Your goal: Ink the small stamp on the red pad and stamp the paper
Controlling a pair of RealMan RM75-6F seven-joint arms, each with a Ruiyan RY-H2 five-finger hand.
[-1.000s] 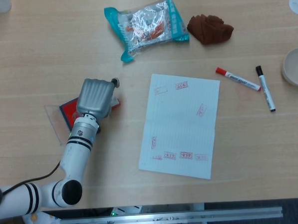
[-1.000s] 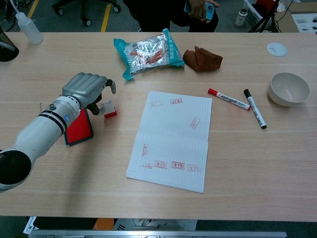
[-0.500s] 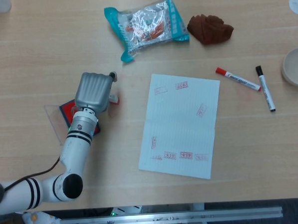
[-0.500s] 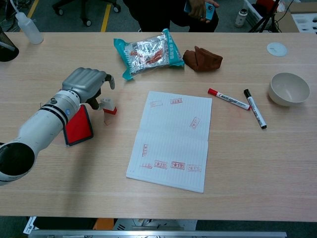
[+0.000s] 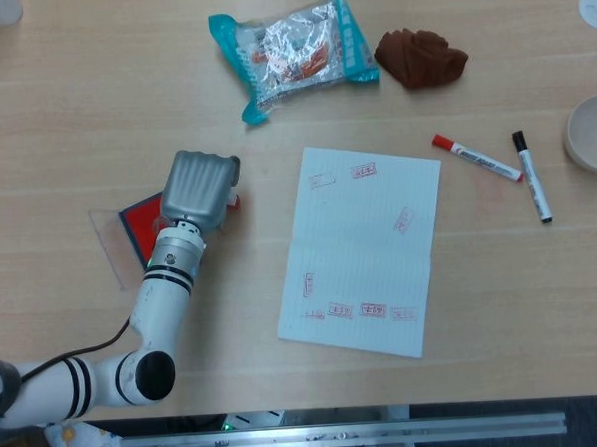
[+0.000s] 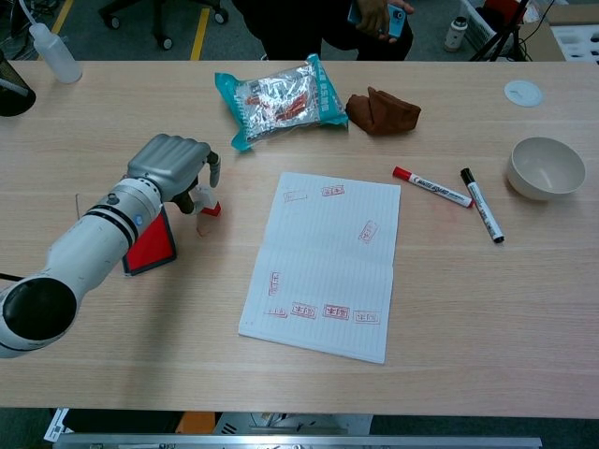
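One desk [image 6: 309,122]. One robot hand [image 6: 170,169] in view. One small stamp [image 6: 206,208], by the fingers [image 6: 211,168]. One red ink pad [image 6: 148,245]. One sheet of paper [image 6: 328,262], with about nine red stamp marks [image 6: 321,311] on it: three near the top, one near the left edge, the others along the bottom; some are faint, so the count is rough. Two markers: one with a red cap [image 6: 432,187], one with a black cap [image 6: 481,205]. One bowl [image 6: 546,168]. One snack bag [image 6: 281,99]. One brown cloth [image 6: 382,110]. One plastic bottle [image 6: 51,52]. One white round lid [image 6: 522,92]. One dark container [image 6: 11,91], cut off at the left edge.
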